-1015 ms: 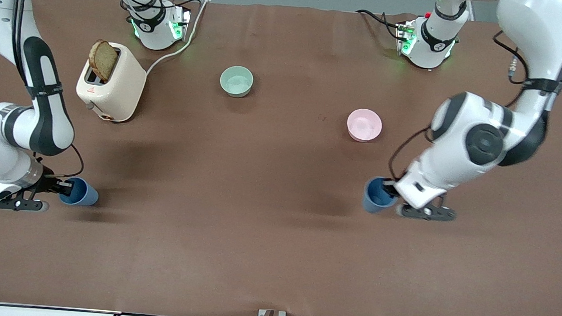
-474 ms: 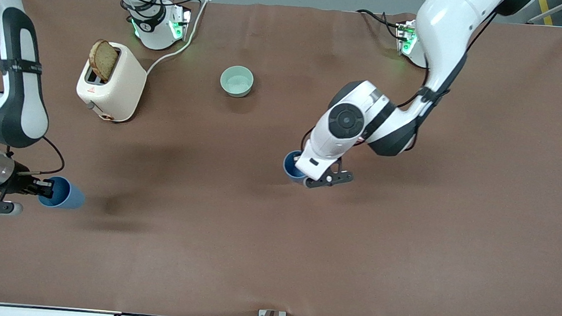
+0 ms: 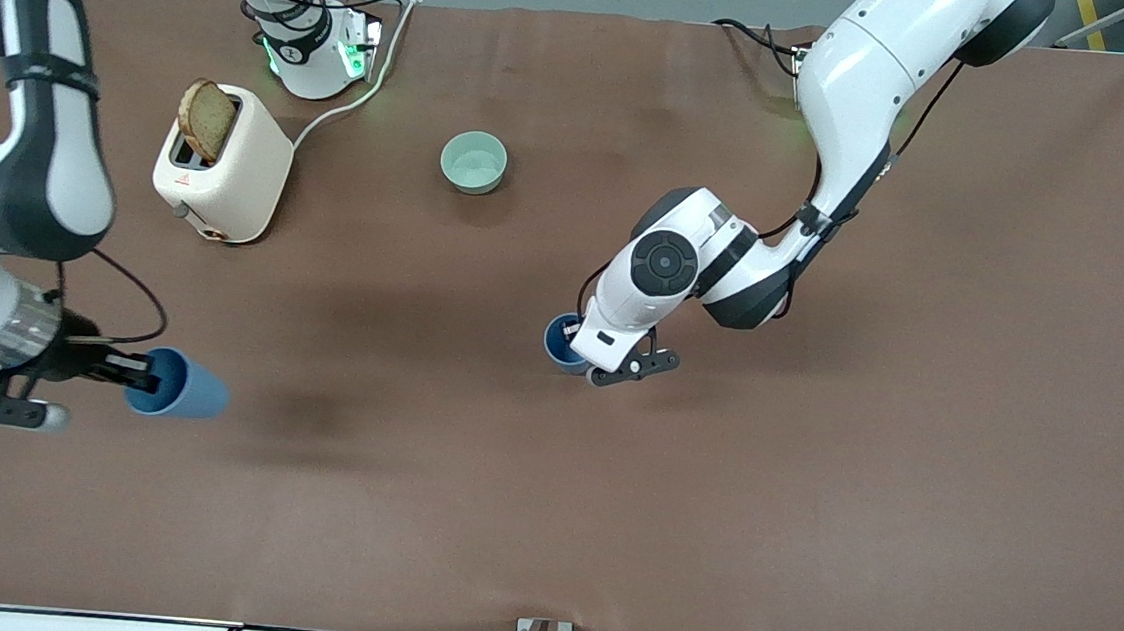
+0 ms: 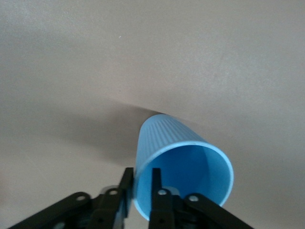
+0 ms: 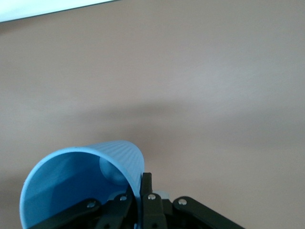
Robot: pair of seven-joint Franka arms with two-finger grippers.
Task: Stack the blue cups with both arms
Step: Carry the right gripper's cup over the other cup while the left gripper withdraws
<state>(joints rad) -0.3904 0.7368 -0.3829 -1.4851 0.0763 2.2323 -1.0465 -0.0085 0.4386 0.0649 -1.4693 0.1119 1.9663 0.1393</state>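
Observation:
One blue cup is held by the rim, the other is being let go. My left gripper (image 3: pixel 577 353) is opening to let go of one blue cup (image 3: pixel 556 341), set down on the middle of the table. In the left wrist view one finger is inside this cup (image 4: pixel 183 160) and one outside, at the left gripper (image 4: pixel 141 185). My right gripper (image 3: pixel 137 383) is shut on the other blue cup (image 3: pixel 183 389), held about upright, high over the table at the right arm's end. In the right wrist view the right gripper (image 5: pixel 138 190) pinches the wall of that cup (image 5: pixel 78 183).
A cream toaster (image 3: pixel 225 167) with a slice of bread (image 3: pixel 204 119) stands near the right arm's base, its cord running to the table's edge. A pale green bowl (image 3: pixel 474 162) sits beside it toward the middle. The pink bowl is hidden under the left arm.
My left arm has carried its cup from the left arm's end to the middle of the table, now covering the pink bowl. My right gripper's cup has been lifted higher over the table.

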